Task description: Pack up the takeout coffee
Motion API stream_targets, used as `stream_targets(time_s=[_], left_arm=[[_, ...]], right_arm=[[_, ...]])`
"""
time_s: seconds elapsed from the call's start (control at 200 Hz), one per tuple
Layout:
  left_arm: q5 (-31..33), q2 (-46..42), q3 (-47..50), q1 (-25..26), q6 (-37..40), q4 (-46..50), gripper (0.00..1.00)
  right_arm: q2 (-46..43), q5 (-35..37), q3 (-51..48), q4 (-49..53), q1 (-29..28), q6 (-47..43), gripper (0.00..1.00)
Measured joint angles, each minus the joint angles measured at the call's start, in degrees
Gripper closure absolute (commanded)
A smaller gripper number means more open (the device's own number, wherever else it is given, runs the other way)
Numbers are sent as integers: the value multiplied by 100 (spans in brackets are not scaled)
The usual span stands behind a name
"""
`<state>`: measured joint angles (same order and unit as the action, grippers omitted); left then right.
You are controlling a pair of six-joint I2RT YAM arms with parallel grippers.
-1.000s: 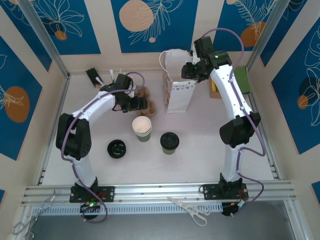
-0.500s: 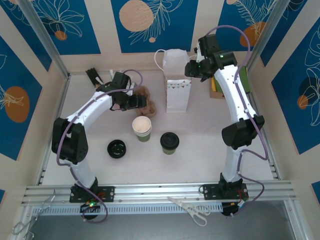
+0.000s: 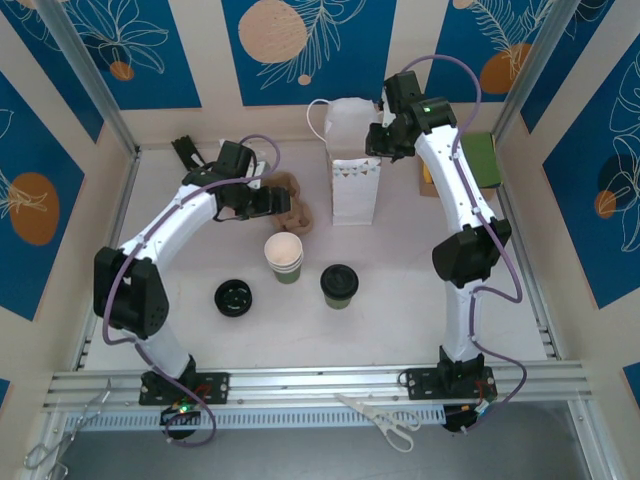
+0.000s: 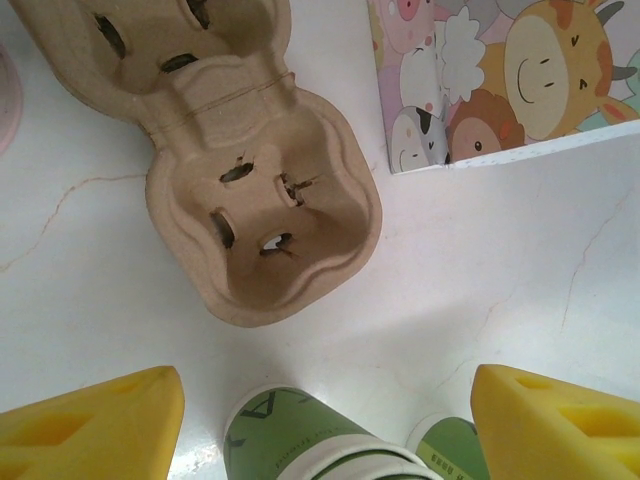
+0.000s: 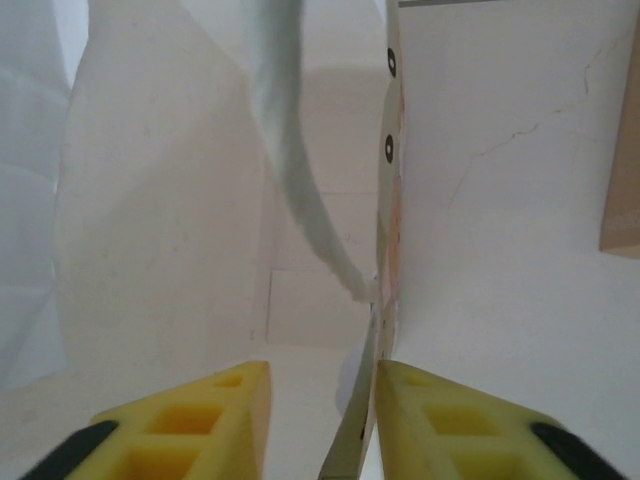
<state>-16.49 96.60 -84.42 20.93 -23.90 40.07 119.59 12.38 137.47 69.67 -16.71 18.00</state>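
Observation:
The takeout coffee (image 3: 339, 284), a dark green cup with a black lid, stands upright near the table's middle, away from both grippers. The white bag (image 3: 355, 170) stands upright at the back. My right gripper (image 3: 379, 140) is at the bag's top right rim. In the right wrist view the right gripper (image 5: 320, 425) straddles the bag wall (image 5: 375, 330), which lies against the right finger (image 5: 470, 425); a gap separates it from the left finger. My left gripper (image 3: 266, 204) hovers open by the cardboard cup carrier (image 4: 255, 200), nothing between its fingers (image 4: 95, 425).
A stack of lidless green cups (image 3: 284, 257) stands left of the coffee, and its base (image 4: 300, 440) sits well below the left fingers. A lone black lid (image 3: 234, 297) lies further left. A green box (image 3: 482, 158) sits at the back right. Scissors (image 3: 385, 422) rest on the front rail.
The right gripper shifted slightly along the bag's top rim and its jaws narrowed around the bag wall. The left arm's elbow swung further left; its gripper stays by the carrier.

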Motion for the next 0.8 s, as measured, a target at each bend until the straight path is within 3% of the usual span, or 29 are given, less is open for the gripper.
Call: stream_targets(time_s=[0.21,0.43,0.8], left_arm=[[2,-251,2,0,0,114,24],[2,-472,28,0,-17,146,24],[-4,-616,205,0,-22,155,24]], right_arm=[[0,74,-4,50,0,15,100],[-577,2,-809,-81,68,-66,100],[-2872,-271,-3501,-337,249,-243,100]])
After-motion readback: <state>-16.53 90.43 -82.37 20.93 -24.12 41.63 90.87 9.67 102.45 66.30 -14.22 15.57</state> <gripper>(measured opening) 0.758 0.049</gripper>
